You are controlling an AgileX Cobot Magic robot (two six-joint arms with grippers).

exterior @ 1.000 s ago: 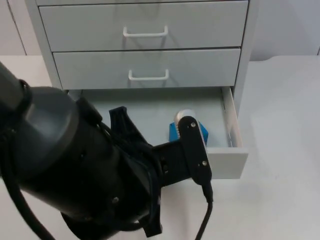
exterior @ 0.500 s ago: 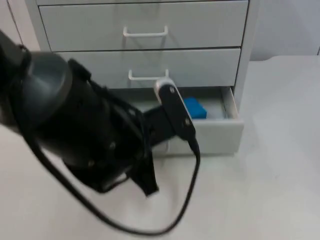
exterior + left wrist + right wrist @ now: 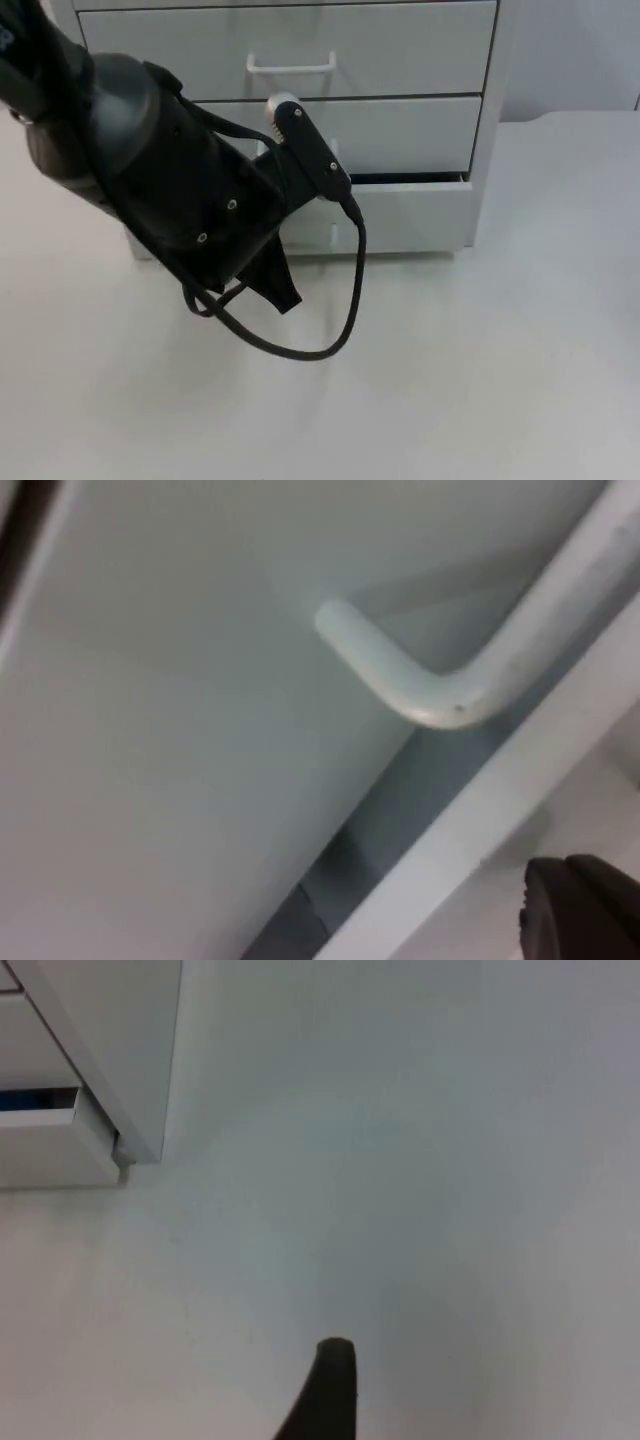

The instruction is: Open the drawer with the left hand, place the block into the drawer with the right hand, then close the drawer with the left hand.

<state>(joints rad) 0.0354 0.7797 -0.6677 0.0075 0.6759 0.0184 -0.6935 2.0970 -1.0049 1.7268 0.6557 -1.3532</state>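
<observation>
Drawer (image 3: 410,215), lowest of three in the white cabinet (image 3: 487,120) at the upper centre of the top view, stands nearly shut, a thin dark gap above its front; left gripper (image 3: 238,225) is pressed at that front by the handle (image 3: 420,680), its opening hidden; block (image 3: 35,1100) shows as a blue sliver inside the gap; right gripper (image 3: 330,1385) waits over the bare counter (image 3: 480,370), its opening unclear.

My left arm (image 3: 170,185): bulky matte-black shell, rounded casing, small silver screws dotting side. Slim black link at 2 o'clock of casing, pale rounded cap on end. I see black fingertip (image 3: 325,1390), tapered, rounded tip.
</observation>
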